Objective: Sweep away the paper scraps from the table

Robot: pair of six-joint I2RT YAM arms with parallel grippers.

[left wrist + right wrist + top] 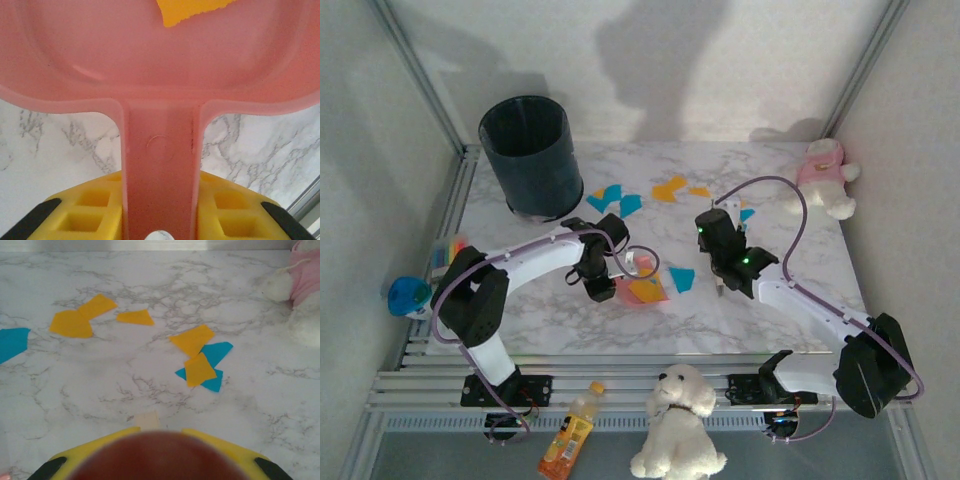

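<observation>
marble table (550, 320) strewn with paper scraps (192, 340); left fingers (90, 210) grip pink dustpan (160, 75) (right fingers (225, 445) hold a reddish-brown object).

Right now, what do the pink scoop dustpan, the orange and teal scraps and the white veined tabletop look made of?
Pink scoop dustpan: likely moulded plastic, glossy; round mould mark on handle.
Orange and teal scraps: thin matte paper, lying flat, uneven edges.
White veined tabletop: marble look, smooth; possibly printed laminate.
</observation>
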